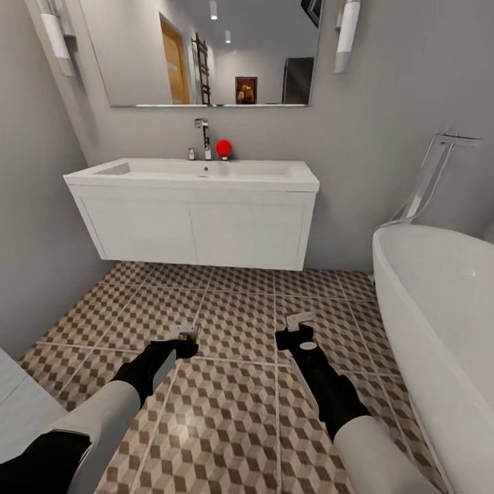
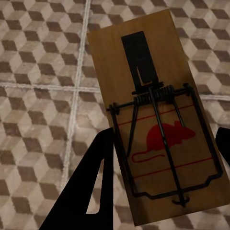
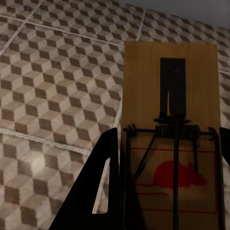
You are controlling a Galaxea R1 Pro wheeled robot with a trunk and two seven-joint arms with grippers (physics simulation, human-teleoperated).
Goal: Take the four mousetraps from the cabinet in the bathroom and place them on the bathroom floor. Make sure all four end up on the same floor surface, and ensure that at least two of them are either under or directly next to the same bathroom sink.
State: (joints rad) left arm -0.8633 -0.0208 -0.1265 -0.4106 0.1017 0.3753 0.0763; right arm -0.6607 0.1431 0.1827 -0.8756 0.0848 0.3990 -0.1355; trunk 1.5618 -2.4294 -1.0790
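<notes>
Each of my grippers holds a mousetrap above the bathroom floor (image 1: 233, 322). The left gripper (image 1: 186, 336) is shut on a wooden mousetrap (image 2: 153, 120) with a black wire spring and a red mouse print; its black fingers (image 2: 91, 187) clamp the trap's sides. In the same way, the right gripper (image 1: 299, 322) is shut on a second mousetrap (image 3: 172, 134). The bathroom sink (image 1: 199, 171), a white basin with a chrome tap on a wall-hung vanity, stands ahead of both grippers. Open floor (image 2: 43, 96) with the cube pattern lies below the traps.
A white bathtub (image 1: 446, 309) with a chrome floor tap (image 1: 432, 171) fills the right side. A grey wall closes the left. A mirror (image 1: 206, 51) hangs over the sink, and a red ball (image 1: 224, 147) sits on the basin's back edge. A white edge (image 1: 14, 405) shows lower left.
</notes>
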